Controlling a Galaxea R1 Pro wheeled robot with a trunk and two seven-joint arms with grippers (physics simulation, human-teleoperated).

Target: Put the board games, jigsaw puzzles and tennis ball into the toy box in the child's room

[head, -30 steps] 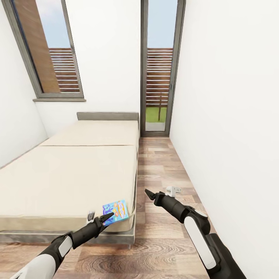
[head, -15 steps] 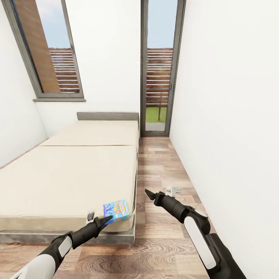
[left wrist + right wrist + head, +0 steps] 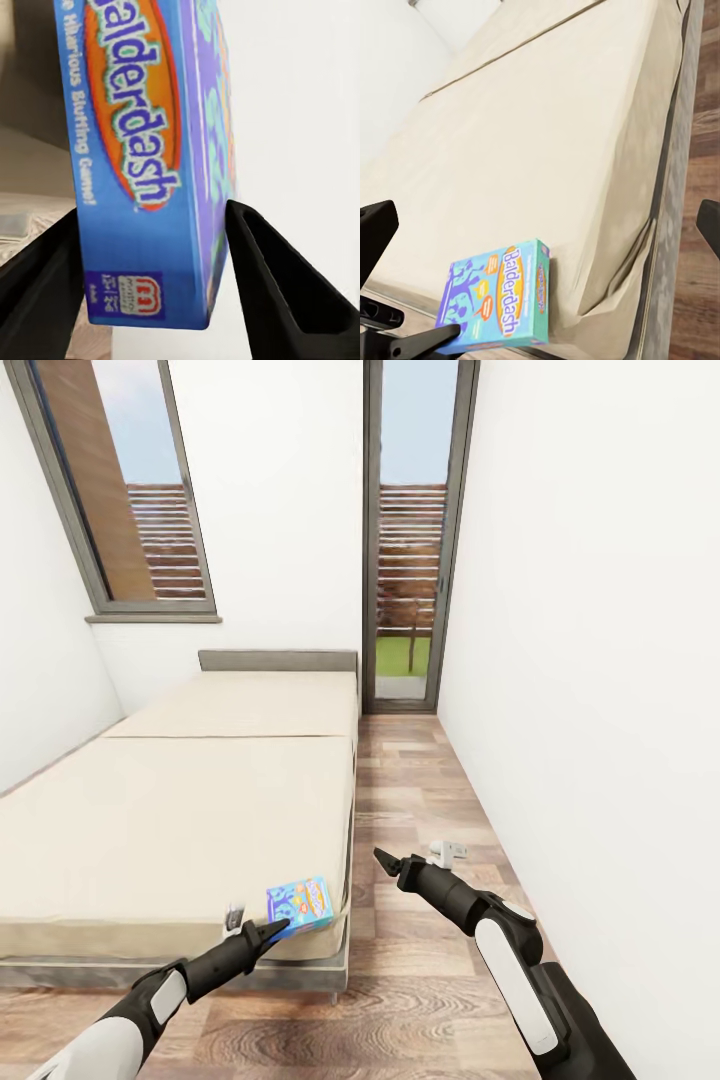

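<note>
Gripping with our left gripper (image 3: 281, 927), we had both black fingers pressed against the faces of the small blue "Balderdash" board game box (image 3: 300, 905), held roughly flat at the near right corner of the low beige-mattressed bed (image 3: 180, 810). Our right gripper (image 3: 381, 859) hung over the wood-plank floor (image 3: 420, 780) beside the bed, fingers parted and holding nothing.

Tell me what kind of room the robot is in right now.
Most likely a small bedroom. A low bed with a beige two-part mattress and grey headboard takes up most of the wood-plank floor, tall dark-framed windows face it, and the left tool grips a Balderdash board game.
</note>
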